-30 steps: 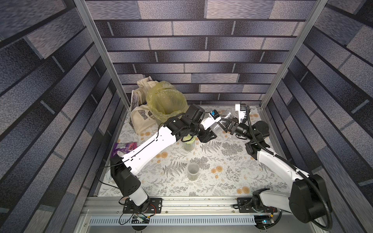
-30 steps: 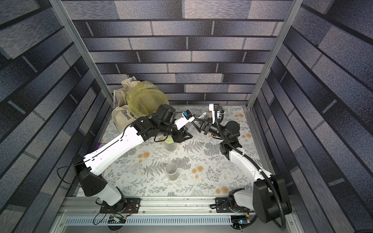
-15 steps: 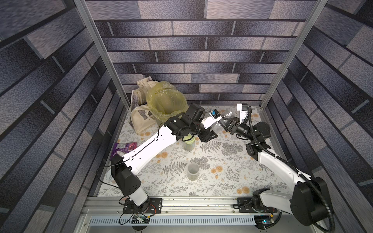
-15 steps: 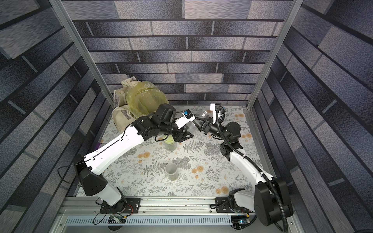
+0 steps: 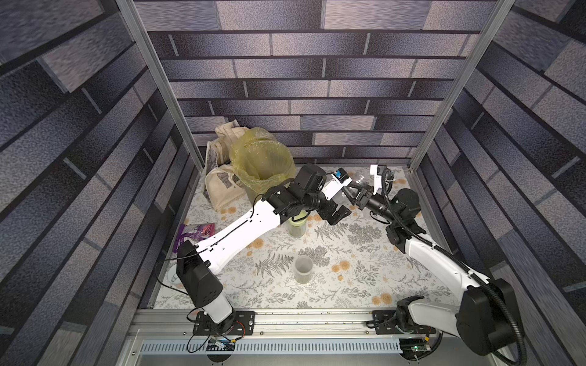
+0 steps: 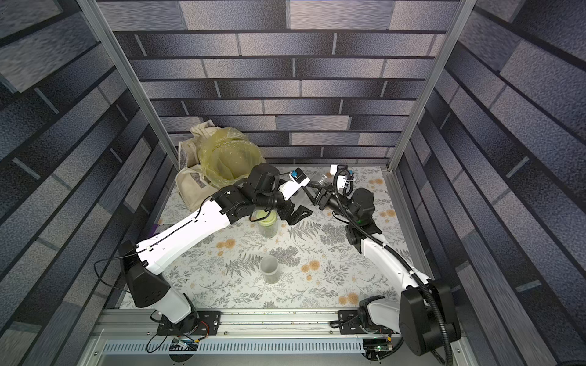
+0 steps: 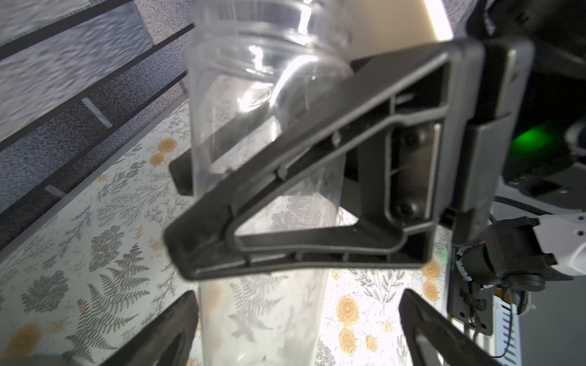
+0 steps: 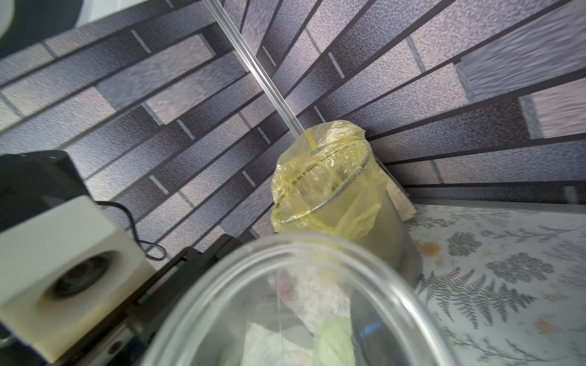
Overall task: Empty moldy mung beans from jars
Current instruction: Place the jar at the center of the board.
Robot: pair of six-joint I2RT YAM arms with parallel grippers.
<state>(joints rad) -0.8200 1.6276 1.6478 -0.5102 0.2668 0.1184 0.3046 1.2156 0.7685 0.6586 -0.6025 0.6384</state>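
A tall slim clear jar (image 7: 253, 133) hangs tilted in the air and looks empty. My right gripper (image 5: 354, 197) (image 6: 318, 198) is shut on its middle, one black finger (image 7: 317, 196) lying across its wall. My left gripper (image 5: 337, 214) (image 7: 298, 332) stands open around the jar's base, pads off the wall. The jar's open mouth (image 8: 301, 285) shows at the bottom of the right wrist view. On the table stand a jar with a lime-green lid (image 5: 296, 225) (image 6: 268, 225) and a short open jar (image 5: 303, 269) (image 6: 270, 269). The lidded one holds dull olive mung beans (image 5: 296, 234) low down.
A grey mesh bin with a yellow bag (image 5: 260, 164) (image 6: 231, 158) (image 8: 333, 196) stands at the back left, a beige cloth bag (image 5: 222, 187) beside it. A purple packet (image 5: 195, 231) lies by the left wall. Walls close in on three sides.
My right gripper closed on the tall jar. My left gripper, which had held it, has opened wide and let go. Both arms stayed nearly in place.
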